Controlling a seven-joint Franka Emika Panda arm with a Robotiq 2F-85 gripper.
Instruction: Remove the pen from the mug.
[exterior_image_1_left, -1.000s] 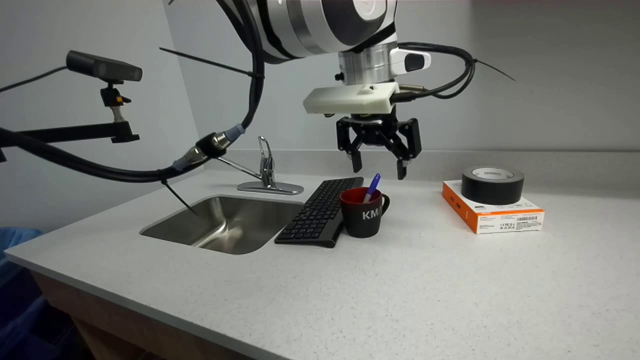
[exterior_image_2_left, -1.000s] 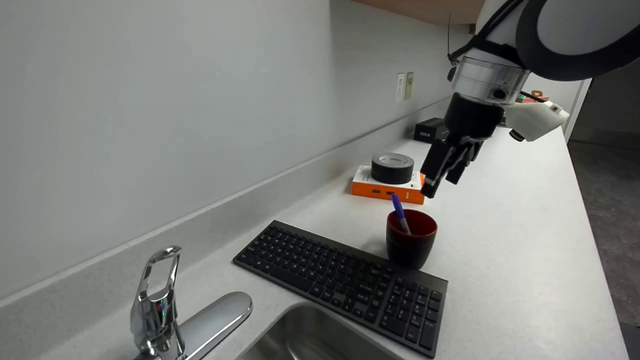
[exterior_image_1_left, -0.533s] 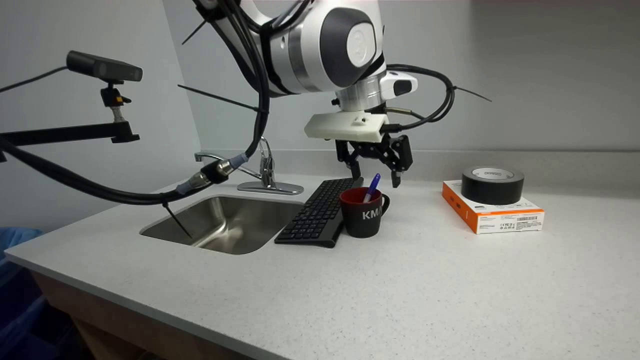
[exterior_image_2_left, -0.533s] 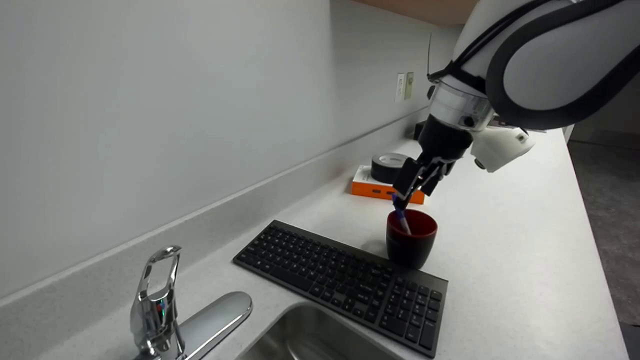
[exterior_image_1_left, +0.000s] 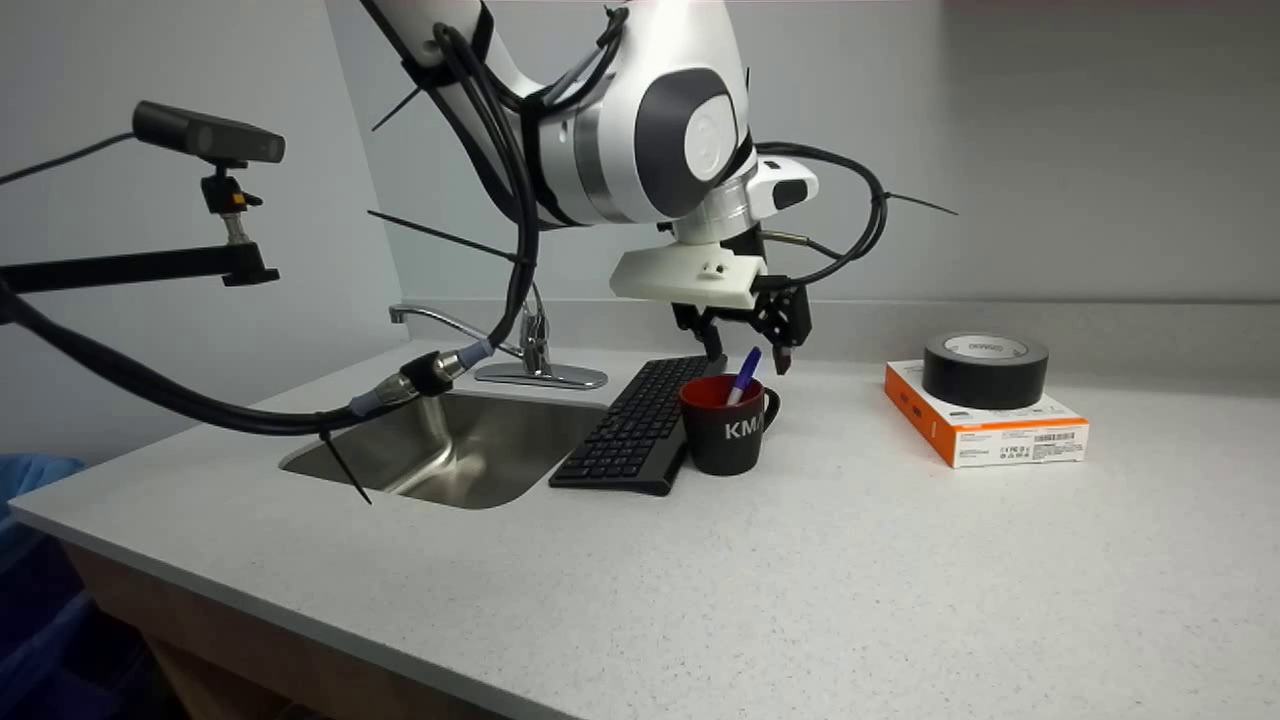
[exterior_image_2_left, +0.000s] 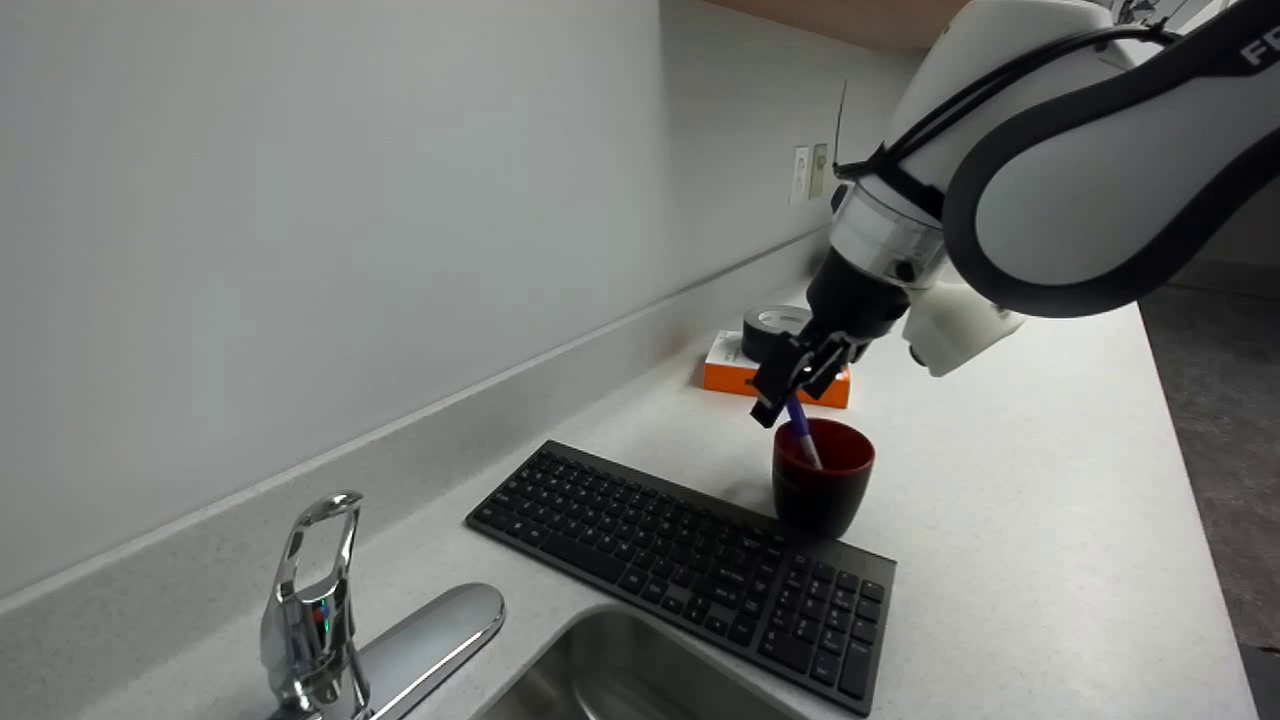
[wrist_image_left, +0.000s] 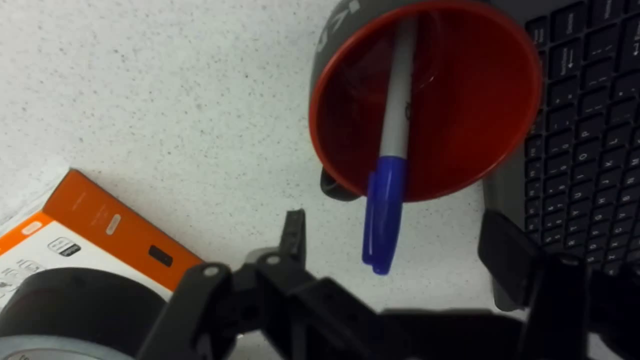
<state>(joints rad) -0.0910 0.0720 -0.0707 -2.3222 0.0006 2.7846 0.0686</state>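
A marker pen (wrist_image_left: 397, 110) leans inside the mug (exterior_image_1_left: 715, 445), its blue cap (wrist_image_left: 385, 220) poking out over the rim. The claw (wrist_image_left: 392, 216) has its fingers spread wide, and the wrist view shows the cap between them. A black keyboard (exterior_image_2_left: 690, 570) lies right beside the mug.

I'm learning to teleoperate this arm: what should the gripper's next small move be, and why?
I would probably close the gripper slowly on the pen: in the wrist view, much of the blue cap sticks out past the mug and shows between the open jaws, with a gap on either side. Exact depth is hard to judge.
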